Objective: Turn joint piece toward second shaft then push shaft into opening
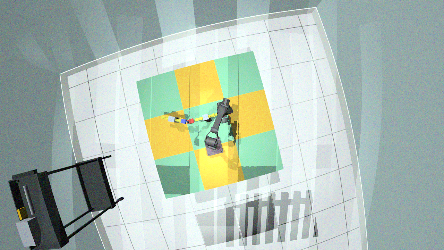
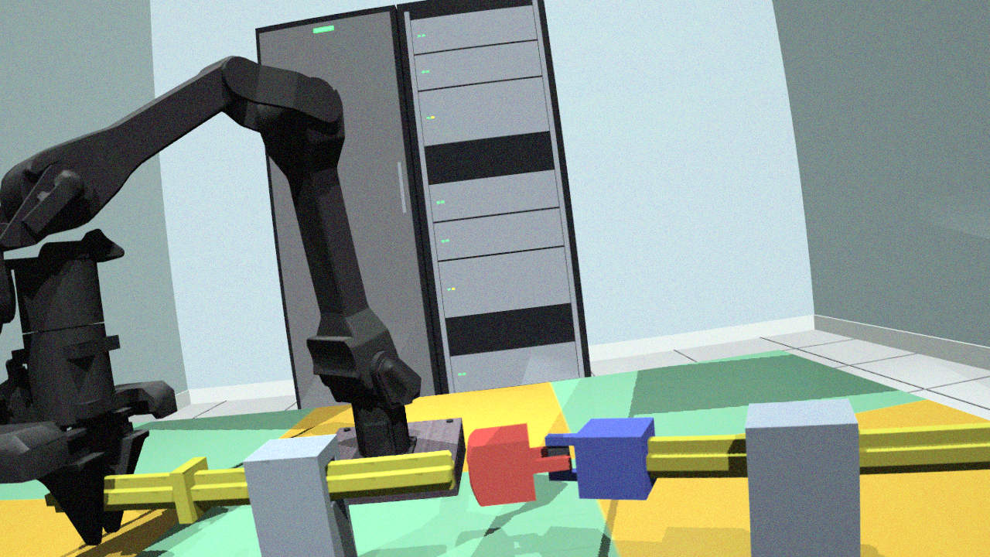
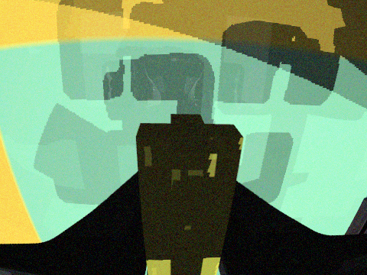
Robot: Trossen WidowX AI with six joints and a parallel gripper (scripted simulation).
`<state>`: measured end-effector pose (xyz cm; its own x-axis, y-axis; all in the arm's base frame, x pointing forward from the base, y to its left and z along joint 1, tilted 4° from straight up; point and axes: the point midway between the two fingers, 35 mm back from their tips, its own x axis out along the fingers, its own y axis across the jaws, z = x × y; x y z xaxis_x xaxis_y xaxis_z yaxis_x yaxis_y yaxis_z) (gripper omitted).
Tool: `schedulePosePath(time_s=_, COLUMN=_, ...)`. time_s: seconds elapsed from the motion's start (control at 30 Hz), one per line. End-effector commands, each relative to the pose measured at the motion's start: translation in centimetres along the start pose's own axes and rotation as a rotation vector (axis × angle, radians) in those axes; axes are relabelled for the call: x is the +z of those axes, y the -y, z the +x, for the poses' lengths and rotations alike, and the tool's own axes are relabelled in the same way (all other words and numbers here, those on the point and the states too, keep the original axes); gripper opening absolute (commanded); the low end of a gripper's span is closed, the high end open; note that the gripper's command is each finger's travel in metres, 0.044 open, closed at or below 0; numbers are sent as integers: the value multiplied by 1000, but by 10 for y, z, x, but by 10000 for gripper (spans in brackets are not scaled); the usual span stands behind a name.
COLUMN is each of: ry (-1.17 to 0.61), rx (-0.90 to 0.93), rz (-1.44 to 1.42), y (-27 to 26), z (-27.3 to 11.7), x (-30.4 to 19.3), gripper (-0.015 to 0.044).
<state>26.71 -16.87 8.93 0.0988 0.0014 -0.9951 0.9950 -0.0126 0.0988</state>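
The yellow second shaft [image 1: 198,118] [image 2: 390,474] [image 3: 187,214] runs through its grey block [image 1: 205,117] [image 2: 287,484]. Its free end stands just short of the red joint piece [image 1: 191,121] [image 2: 503,464], with a narrow gap. The red piece faces the shaft end; the inside of its opening is hidden. It is hinged to a blue part [image 1: 183,121] [image 2: 612,460] on the first yellow shaft [image 1: 177,120] [image 2: 695,455], which the other grey block [image 1: 171,118] [image 2: 803,484] holds. My gripper [image 2: 101,531] [image 3: 180,171] is shut on the second shaft, beyond its yellow collar [image 2: 185,490]. In the top view the arm hides the fingers.
The arm's base plate [image 1: 214,149] [image 2: 439,450] stands beside the second shaft and its block. A green and orange mat [image 1: 167,177] [image 2: 747,387] lies underneath. Tall cabinets [image 2: 339,172] stand behind. A dark cart [image 1: 51,202] is off the mat at lower left.
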Motion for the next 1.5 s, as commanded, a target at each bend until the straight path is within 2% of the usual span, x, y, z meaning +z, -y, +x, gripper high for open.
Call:
schedulePosePath(time_s=0.0, ry=1, rx=-1, rz=2, y=0, z=0, x=-7, gripper=0)
schedulePosePath(time_s=1.03, ry=-2, rx=-1, rz=2, y=0, z=1, x=-51, gripper=0)
schedulePosePath(time_s=1.47, ry=-2, rx=0, rz=3, y=0, z=0, x=-49, gripper=0)
